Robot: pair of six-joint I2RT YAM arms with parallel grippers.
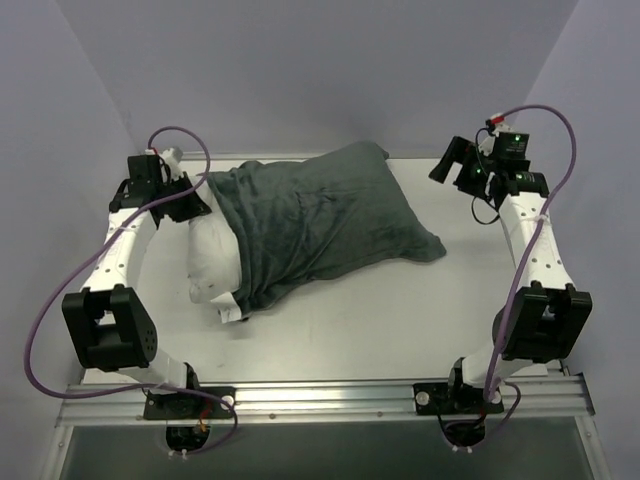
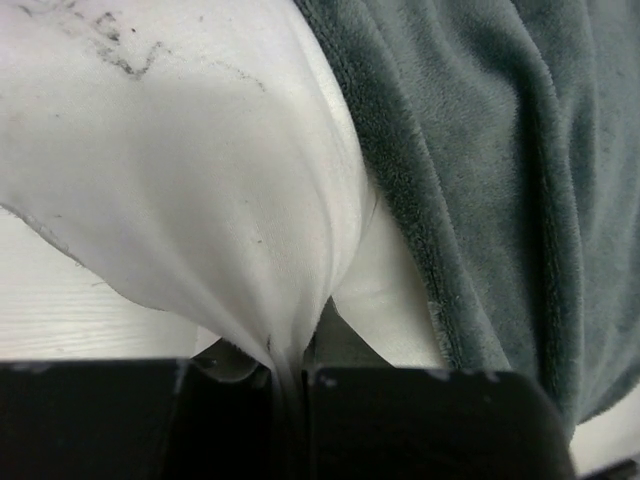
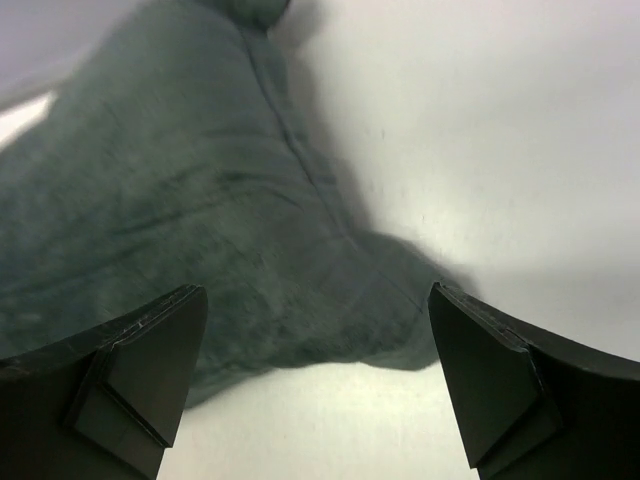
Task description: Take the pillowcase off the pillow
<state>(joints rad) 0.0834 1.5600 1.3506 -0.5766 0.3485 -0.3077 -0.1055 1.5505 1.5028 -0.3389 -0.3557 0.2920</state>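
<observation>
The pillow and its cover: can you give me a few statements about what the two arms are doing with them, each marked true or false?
1. The left gripper is shut on a pinch of the white pillow fabric. True.
2. The right gripper is clamped on the pillowcase. False: its jaws stand wide open with nothing between them, above the cover's corner.
3. The pillowcase lies with its plain grey face up. True.
4. The pillow is completely out of the pillowcase. False: only the end near the left arm sticks out; the rest is covered.
</observation>
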